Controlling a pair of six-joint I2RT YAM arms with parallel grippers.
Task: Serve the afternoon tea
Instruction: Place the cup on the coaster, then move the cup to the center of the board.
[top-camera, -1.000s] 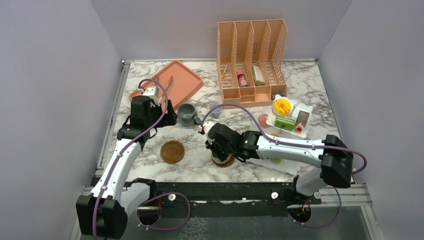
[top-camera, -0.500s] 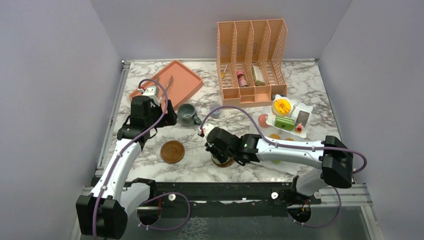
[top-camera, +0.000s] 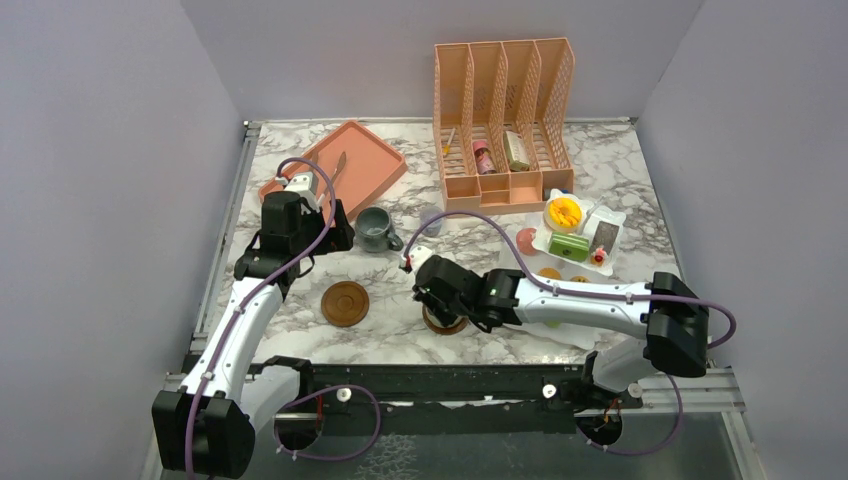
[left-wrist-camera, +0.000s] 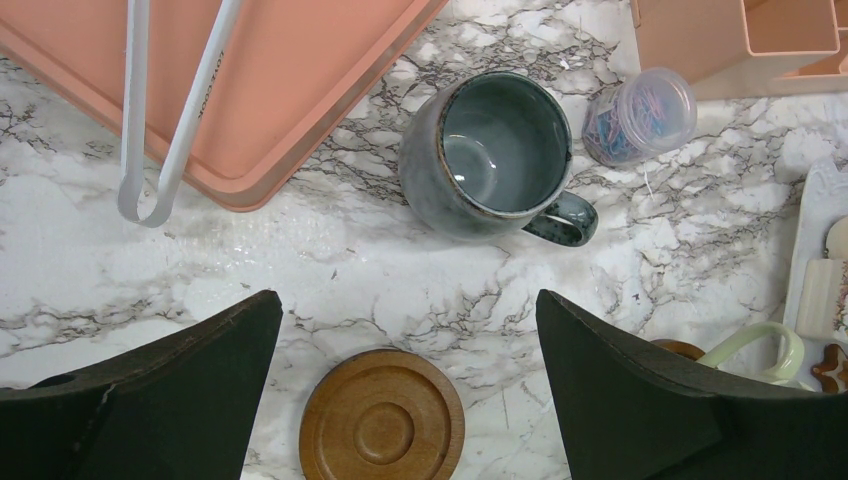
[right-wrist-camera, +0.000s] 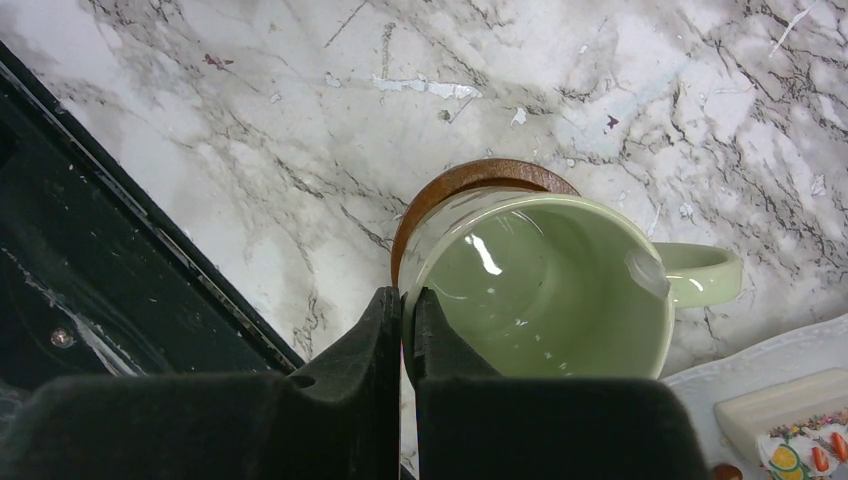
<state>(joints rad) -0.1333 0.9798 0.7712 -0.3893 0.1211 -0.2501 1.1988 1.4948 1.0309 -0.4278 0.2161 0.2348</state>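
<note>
My right gripper is shut on the rim of the pale green mug, one finger inside and one outside. The mug is upright over a round brown coaster near the table's front edge; I cannot tell whether it rests on it. My left gripper hangs open and empty above the marble. The grey-blue mug stands just beyond it, with a second brown coaster nearer the front edge. Toy cakes and cookies lie on a white plate at the right.
A pink tray with white tongs lies at the back left. A pink file organiser stands at the back. A small clear lilac cup sits by the grey-blue mug. The black rail borders the table's front edge.
The right arm has shifted slightly, carrying the green mug over the coaster. The left arm has not moved.
</note>
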